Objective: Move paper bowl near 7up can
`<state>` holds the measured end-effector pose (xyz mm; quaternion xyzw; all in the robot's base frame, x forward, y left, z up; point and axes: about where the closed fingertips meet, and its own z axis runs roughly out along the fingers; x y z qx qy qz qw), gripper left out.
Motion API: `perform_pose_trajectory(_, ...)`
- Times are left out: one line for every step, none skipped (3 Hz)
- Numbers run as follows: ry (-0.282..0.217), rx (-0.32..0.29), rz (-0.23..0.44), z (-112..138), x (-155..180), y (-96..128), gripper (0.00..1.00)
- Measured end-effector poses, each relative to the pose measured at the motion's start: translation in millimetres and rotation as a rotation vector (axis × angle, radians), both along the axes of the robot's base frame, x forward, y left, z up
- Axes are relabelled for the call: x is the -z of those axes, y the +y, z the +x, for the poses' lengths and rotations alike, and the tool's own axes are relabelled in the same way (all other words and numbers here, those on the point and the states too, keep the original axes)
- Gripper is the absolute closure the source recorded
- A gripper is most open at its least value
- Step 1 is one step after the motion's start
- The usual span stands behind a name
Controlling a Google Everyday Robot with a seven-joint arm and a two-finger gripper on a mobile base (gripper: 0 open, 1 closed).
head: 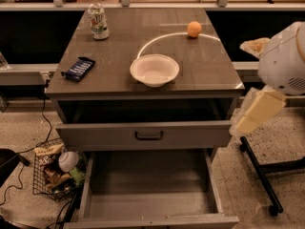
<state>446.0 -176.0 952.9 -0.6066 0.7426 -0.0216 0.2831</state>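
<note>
The paper bowl [154, 70] is off-white and sits upright near the front middle of the grey table top [119, 46]. The 7up can [98, 21] stands upright at the far left corner, well apart from the bowl. My gripper [257, 112] hangs at the right side of the view, off the table's right front corner and higher than the top. It holds nothing that I can see. The white arm housing [286, 56] is above it.
A small orange fruit [194, 29] lies at the far right of the top, and a dark-blue snack packet [79, 68] at the left edge. Two drawers [147, 136] stand open below. A wire basket [55, 171] is on the floor to the left, a black stand leg [259, 175] to the right.
</note>
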Motion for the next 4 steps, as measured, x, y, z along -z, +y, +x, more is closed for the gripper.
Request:
perform_pose_trajectory(-0.084,-0.058,0.138,19.6,19.2,30.4,0.00)
perform_pose_trajectory(-0.209,-0.074,0.231,52.3,15.0,53.8,0.00)
perform_pose_trajectory(-0.293,-0.049,0.243,68.9,-0.8,53.8,0.00)
perform_pose_trajectory(-0.286,-0.051,0.239,66.8,-0.3,54.0,0.00)
